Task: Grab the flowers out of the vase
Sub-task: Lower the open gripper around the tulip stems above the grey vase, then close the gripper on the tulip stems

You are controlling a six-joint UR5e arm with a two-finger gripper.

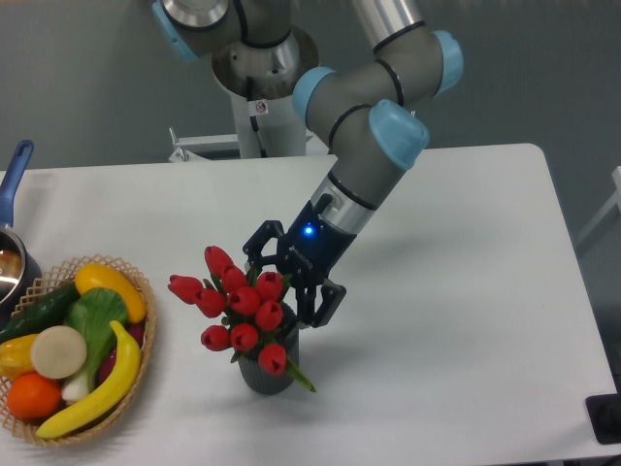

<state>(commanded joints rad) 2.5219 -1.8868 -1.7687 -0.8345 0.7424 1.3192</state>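
The claw (288, 283) is seen spread open, its two dark fingers (328, 302) splayed at the upper right edge of the tulips (240, 306), touching or nearly touching the buds; nothing is gripped. A blue light is lit on the claw's body just above the fingers.

Well to the left of the claw a woven basket (136, 282) is set on the white table (466, 291), filled with a banana (92, 383), a cucumber (39, 311), an orange (34, 395) and a pale round vegetable (58, 351). Farther left, at the frame's edge, a blue-handled pot (14, 189) is partly cut off. Behind the claw the arm's grey base column (254, 107) is mounted at the table's far side. Between claw and flowers nothing is interposed — the red buds themselves are the closest obstacle, one bud lying between the fingers.

The tulips are held in the dark grey vase (269, 374), directly below and left of the claw. The vase is stood upright; the bunch's long axis is roughly vertical, the buds fanned upward and leftward, one green leaf drooping to the lower right over the rim.

A small label on the base column is visible — its writing cannot be read.
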